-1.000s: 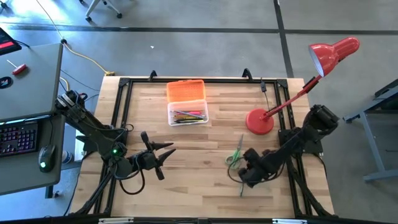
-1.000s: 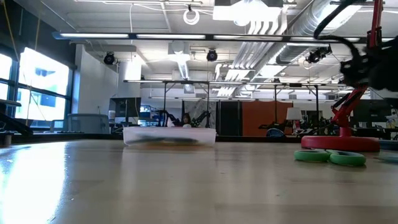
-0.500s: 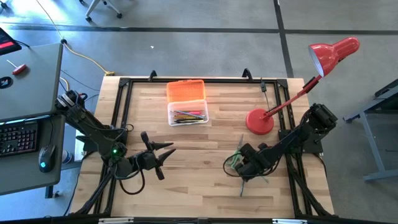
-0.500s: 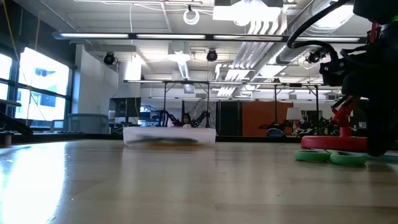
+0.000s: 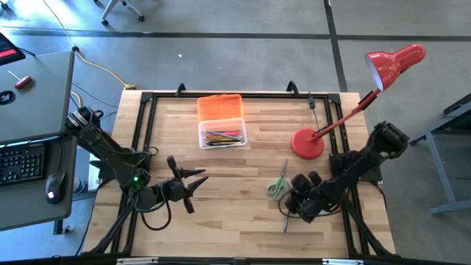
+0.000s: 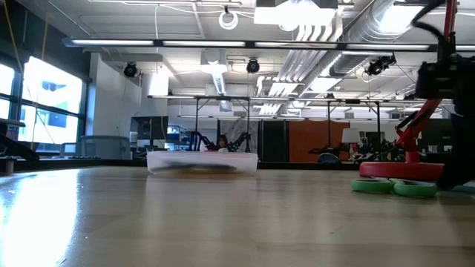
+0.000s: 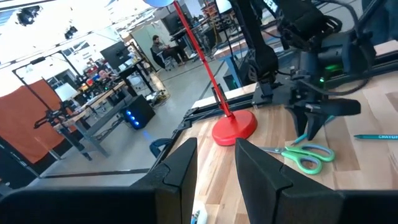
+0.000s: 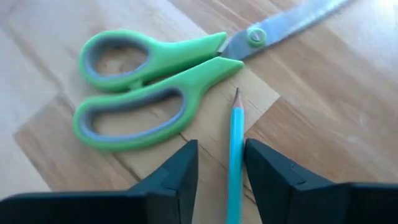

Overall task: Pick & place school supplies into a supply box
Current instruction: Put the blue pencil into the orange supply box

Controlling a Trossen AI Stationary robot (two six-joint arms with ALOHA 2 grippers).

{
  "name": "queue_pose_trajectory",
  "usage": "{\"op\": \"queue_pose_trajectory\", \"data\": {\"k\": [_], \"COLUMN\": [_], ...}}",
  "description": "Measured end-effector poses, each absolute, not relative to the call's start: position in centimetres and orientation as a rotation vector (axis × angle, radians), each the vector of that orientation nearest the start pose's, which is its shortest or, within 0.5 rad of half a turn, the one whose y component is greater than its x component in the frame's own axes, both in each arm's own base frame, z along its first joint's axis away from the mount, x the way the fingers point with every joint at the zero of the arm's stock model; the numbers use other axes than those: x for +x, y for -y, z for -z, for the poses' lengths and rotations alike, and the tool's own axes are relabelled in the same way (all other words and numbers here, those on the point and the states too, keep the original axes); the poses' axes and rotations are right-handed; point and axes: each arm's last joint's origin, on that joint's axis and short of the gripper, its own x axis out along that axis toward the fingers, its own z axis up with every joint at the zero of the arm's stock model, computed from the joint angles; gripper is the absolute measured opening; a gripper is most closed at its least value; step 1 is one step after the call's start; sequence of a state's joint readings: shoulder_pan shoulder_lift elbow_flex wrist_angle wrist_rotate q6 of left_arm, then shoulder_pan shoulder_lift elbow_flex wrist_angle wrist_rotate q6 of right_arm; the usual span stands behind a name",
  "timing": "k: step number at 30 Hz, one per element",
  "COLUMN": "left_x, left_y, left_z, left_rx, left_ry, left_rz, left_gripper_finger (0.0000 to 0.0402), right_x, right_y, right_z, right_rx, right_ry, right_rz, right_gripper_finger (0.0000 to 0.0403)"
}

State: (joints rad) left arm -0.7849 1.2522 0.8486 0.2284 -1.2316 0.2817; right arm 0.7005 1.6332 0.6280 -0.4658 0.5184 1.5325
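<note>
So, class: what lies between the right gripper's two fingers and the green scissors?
The right wrist view shows a teal pencil lying between the right gripper's fingers, its tip pointing at the green scissors just ahead.

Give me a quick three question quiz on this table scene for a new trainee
1. True or false: the supply box lid is shut.
2. What lies beside the green scissors on the wood?
A. a teal pencil
B. a pink marker
C. an eraser
3. Which gripper is over the scissors and pencil?

Key:
1. False; the orange lid lies open.
2. A, the teal pencil.
3. The right gripper; the left gripper waits apart.
</note>
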Motion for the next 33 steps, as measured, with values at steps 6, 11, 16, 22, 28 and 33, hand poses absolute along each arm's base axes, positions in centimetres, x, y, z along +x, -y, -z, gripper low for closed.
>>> {"op": "queue_pose_trajectory", "data": {"k": [6,11,16,22,28,33], "left_x": [20.5,20.5,20.5,20.5,20.5,20.5], "left_y": [16.6,16.6,16.6,16.6,16.6,16.6], "left_z": [-30.0,-30.0,-30.0,-30.0,-30.0,-30.0], "left_rx": [0.422,0.418,0.418,0.42,0.423,0.427], "left_ry": [-0.155,-0.153,-0.153,-0.154,-0.155,-0.157], "left_rz": [-0.432,-0.433,-0.433,-0.433,-0.432,-0.432], "left_gripper_finger": [0.014,0.014,0.014,0.014,0.014,0.014], "right_x": [17.1,17.1,17.5,17.5,17.8,17.8], "right_y": [-14.4,-14.8,-15.0,-14.8,-14.6,-14.5], "right_z": [-9.3,-7.9,-6.8,-6.7,-6.7,-6.7], "right_rx": [0.378,0.314,0.256,0.199,0.209,0.204], "right_ry": [-0.917,-0.845,-0.739,-0.753,-0.762,-0.765], "right_rz": [0.629,0.64,0.643,0.64,0.646,0.652], "right_gripper_finger": [0.0093,0.0084,0.0083,0.0083,0.0079,0.0023]}}
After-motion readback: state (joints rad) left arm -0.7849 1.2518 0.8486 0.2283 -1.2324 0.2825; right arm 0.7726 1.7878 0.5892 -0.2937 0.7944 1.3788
